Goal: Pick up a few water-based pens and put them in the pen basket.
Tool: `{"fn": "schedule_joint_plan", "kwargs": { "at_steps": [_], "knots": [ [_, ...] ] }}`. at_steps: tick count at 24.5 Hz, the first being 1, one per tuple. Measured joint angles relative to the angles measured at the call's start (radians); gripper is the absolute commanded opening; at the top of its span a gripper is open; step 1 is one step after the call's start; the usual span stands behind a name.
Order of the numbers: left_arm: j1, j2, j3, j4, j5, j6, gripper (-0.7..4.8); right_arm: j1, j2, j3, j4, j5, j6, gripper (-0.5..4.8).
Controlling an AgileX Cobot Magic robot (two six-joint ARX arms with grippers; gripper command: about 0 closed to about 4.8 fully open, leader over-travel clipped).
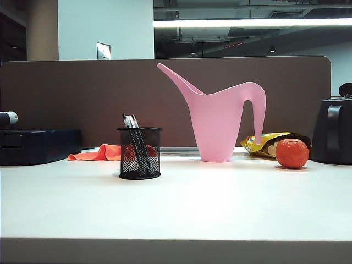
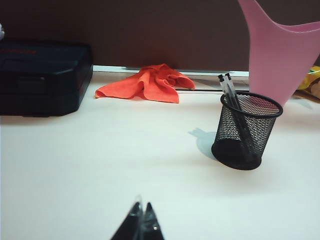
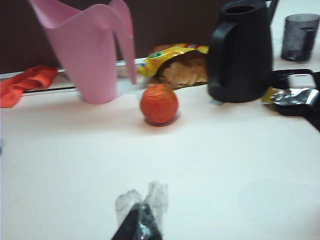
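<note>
You have the water-based pens (image 1: 137, 144) standing in the pen basket (image 1: 139, 153) — black barrels leaning together, their clear-capped tops poking above the rim. The left wrist view shows two tops for certain (image 2: 231, 95); a third I cannot count from here. The basket (image 2: 246, 131) sits upright on the white desk (image 1: 181, 209), left of the middle in the exterior view, well forward of the brown partition.

Just behind it lies a crumpled orange cloth (image 1: 99, 153), and beyond that, at the left edge, a black case (image 1: 37, 145). To the basket's right stands the pink watering can (image 1: 220, 118), spout pointing up and left. Further right you find an orange ball (image 1: 291, 153) on the desk, a yellow snack bag (image 1: 269, 143) behind it, and a black jug (image 1: 333, 131) at the far right edge.

Your left gripper (image 2: 141, 227) is held well up over bare desk, well short of the basket — its jaws are drawn together with nothing between them. Your right gripper (image 3: 141, 220) is likewise over bare desk, near side of the orange ball (image 3: 159, 103); its jaws are closed, empty as far as the blur lets you see.
</note>
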Motion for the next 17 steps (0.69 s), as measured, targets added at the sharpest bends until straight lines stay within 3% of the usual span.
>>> {"fn": "schedule_joint_plan", "kwargs": {
  "at_steps": [9, 17],
  "knots": [
    [0.000, 0.000, 0.000, 0.000, -0.021, 0.000, -0.04, 0.000, 0.000, -0.127, 0.138, 0.073, -0.013, -0.06],
    [0.000, 0.000, 0.000, -0.005, -0.022, 0.000, -0.04, 0.000, -0.001, -0.166, 0.145, 0.131, -0.105, -0.06]
  ]
}}
